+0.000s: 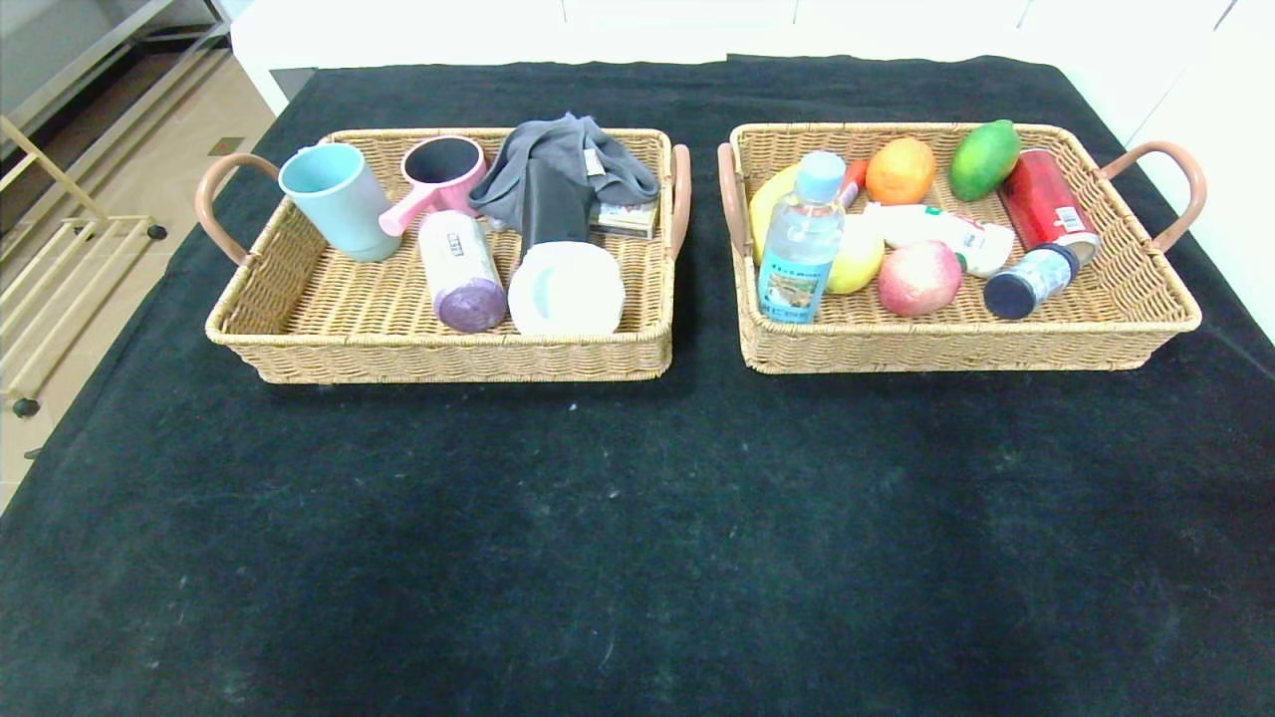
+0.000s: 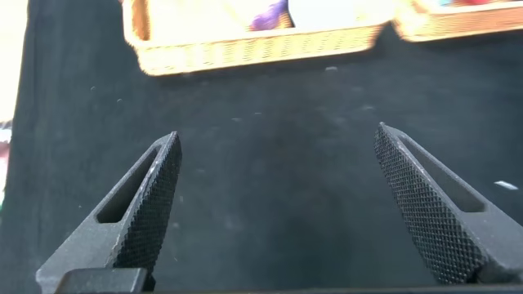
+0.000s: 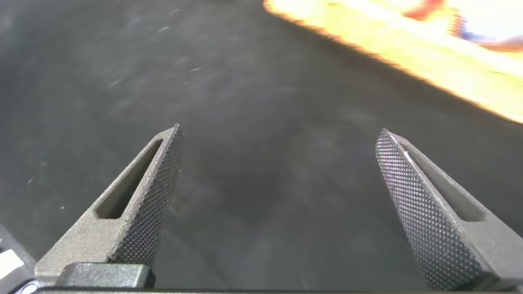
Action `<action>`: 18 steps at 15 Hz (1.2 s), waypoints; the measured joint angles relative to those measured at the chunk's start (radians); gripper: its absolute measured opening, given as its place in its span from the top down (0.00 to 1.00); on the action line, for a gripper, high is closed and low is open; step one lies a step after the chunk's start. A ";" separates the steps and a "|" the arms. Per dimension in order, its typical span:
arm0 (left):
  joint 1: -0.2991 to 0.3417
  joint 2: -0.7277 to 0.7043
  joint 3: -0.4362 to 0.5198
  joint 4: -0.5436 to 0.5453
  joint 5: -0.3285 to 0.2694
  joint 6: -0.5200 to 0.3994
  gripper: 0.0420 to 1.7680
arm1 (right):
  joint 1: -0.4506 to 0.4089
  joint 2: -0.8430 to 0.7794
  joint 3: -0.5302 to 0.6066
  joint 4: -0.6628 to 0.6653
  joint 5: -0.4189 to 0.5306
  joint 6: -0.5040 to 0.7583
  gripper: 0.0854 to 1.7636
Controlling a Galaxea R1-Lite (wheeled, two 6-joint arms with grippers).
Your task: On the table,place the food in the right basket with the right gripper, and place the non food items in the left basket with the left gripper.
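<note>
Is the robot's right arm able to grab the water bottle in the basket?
Probably yes. The water bottle stands upright at the near-left corner of the right basket, its cap clear above the rim, and the right end effector is open over bare cloth.

The left gripper [image 2: 276, 143] is held with its two ridged fingers [image 2: 151, 196] spread wide, nothing gripped between them. The right gripper [image 3: 279, 147] is likewise held wide open and empty. Both appear to be poised well above the table, though neither arm is seen from the head view.
</note>
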 joint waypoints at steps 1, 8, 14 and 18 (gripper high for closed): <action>0.027 -0.038 -0.024 0.037 -0.042 0.001 0.04 | -0.055 -0.063 -0.044 0.078 -0.001 0.000 0.03; 0.135 -0.181 -0.209 0.241 -0.134 -0.021 0.03 | -0.247 -0.322 -0.276 0.475 -0.079 0.048 0.03; 0.208 -0.189 -0.242 0.283 -0.186 -0.024 0.03 | -0.386 -0.358 -0.281 0.486 0.042 0.034 0.03; 0.096 -0.196 -0.238 0.291 -0.157 -0.024 0.03 | -0.381 -0.422 -0.191 0.486 0.040 0.039 0.03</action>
